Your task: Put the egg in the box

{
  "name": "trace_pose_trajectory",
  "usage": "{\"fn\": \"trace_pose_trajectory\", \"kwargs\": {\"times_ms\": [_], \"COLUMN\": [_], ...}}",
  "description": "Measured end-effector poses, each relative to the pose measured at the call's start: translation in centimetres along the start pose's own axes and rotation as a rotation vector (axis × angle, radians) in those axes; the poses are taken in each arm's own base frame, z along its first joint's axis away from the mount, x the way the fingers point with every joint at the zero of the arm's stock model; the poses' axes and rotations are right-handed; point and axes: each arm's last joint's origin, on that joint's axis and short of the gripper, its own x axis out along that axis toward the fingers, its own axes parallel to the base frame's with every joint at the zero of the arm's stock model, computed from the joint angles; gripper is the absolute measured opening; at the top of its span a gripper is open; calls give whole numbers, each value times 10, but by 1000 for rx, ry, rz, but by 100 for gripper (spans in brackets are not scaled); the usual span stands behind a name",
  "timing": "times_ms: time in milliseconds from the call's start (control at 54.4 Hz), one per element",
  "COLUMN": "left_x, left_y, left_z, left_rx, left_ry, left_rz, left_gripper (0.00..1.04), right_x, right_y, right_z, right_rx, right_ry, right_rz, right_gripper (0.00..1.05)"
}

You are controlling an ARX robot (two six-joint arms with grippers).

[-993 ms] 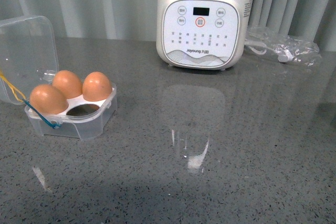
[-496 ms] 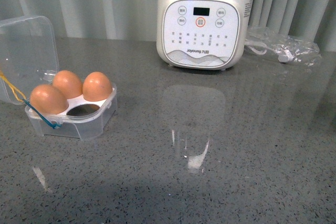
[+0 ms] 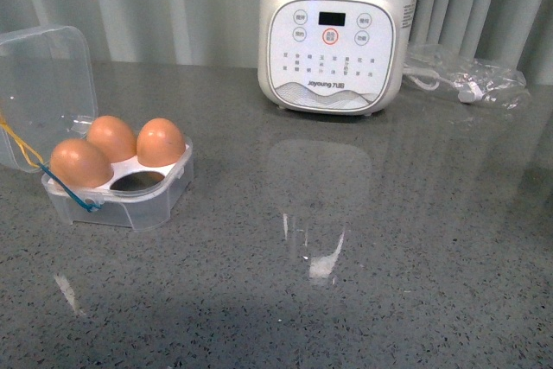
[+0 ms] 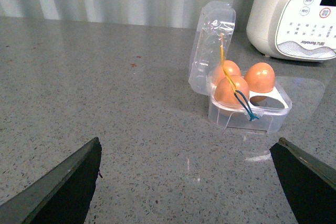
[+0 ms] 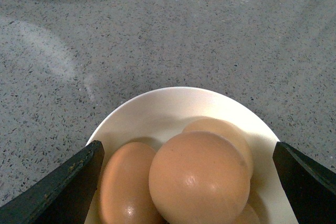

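Egg: the topmost egg (image 5: pixel 199 179) lies heaped on at least two others in a white bowl (image 5: pixel 157 103), so it looks the easiest to grasp.
Right end effector (image 5: pixel 186 153): hangs above the bowl with jaws spread wide, holding nothing.
Box (image 3: pixel 130 209): stands on the left of the counter (image 3: pixel 346 283), its lid (image 3: pixel 47 75) tipped back so the cells are reachable.
Box contents: three eggs (image 3: pixel 111 137); the empty cell (image 3: pixel 138 181), nearest the robot, is presumably the destination.
Left end effector (image 4: pixel 188 145): wide open and empty, facing the box from well apart.
Behind: a white appliance (image 3: pixel 330 41).

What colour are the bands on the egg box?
The bands are yellow and blue; left wrist view shows them best.
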Motion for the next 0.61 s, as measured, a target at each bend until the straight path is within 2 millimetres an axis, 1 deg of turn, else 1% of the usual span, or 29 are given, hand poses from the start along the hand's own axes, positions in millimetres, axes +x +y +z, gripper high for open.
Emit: {"fn": "trace_pose_trajectory", "kwargs": {"times_ms": [202,515,552,607], "left_x": [0,0,0,0], "left_y": [0,0,0,0], "left_z": [0,0,0,0], "left_rx": [0,0,0,0], "left_ry": [0,0,0,0], "left_rz": [0,0,0,0], "left_gripper": [98,98,98,98], "right_x": [4,4,4,4], "right_y": [-2,-6,-6,-6], "right_z": [-4,-4,-4,-4], "right_rx": [-4,-3,-2,-2], "right_ry": [-2,-23,-23,-23], "right_rz": [4,1,0,1], "right_gripper": [98,98,94,83]}}
